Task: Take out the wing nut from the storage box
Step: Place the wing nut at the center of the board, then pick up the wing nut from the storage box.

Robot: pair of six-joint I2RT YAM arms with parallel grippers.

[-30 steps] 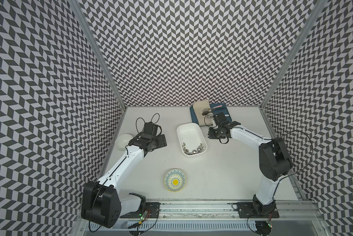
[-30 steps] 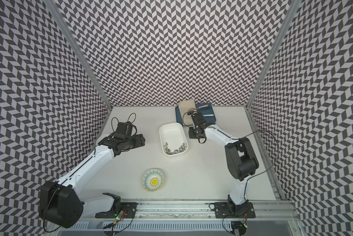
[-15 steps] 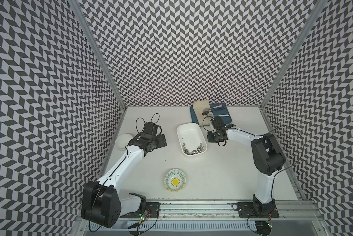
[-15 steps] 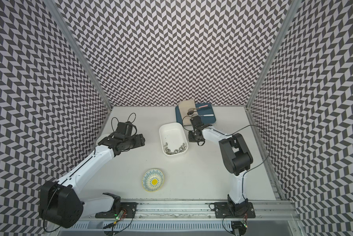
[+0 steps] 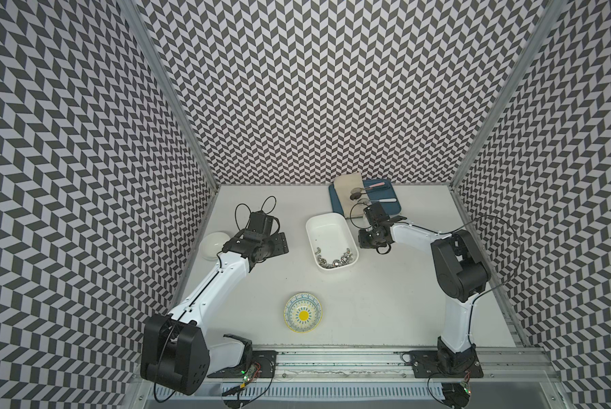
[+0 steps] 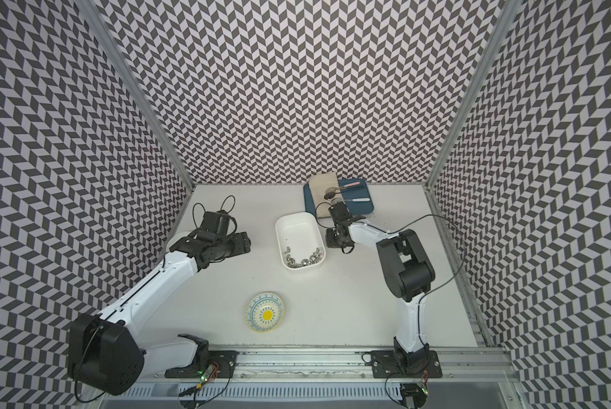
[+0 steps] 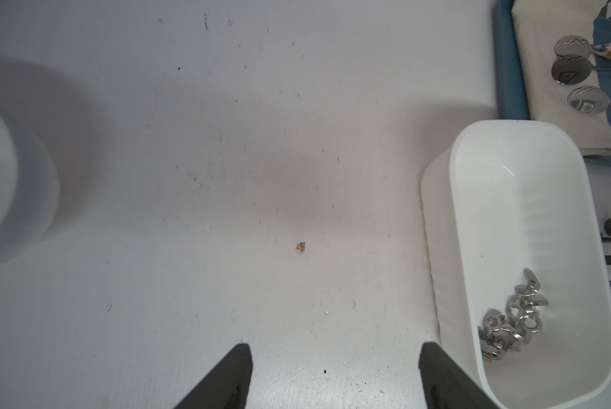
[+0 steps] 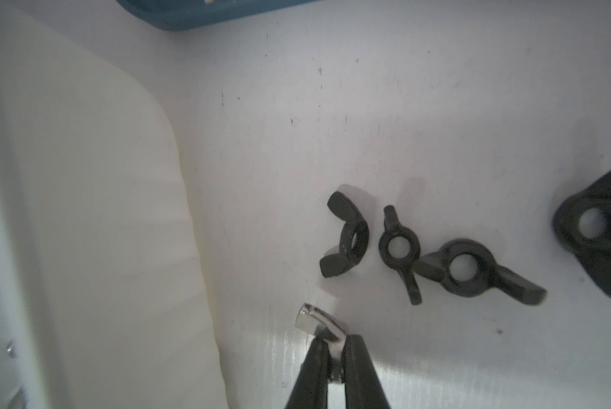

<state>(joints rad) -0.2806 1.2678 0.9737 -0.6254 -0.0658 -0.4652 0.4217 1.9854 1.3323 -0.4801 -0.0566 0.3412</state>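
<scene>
Wing nut (image 8: 323, 324), silver, was clamped by one wing in the right pincer (image 8: 335, 348), outside the box (image 8: 102, 212), over the table (image 8: 438, 106) near black nuts (image 8: 399, 248). Small, stiff, smooth metal probably slipped easily; its flat wings offered the best purchase. Left pincer (image 7: 334, 345) stood released and empty.

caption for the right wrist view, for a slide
right pincer clamps a silver wing nut outside the storage box, four black wing nuts on the table nearby
</scene>
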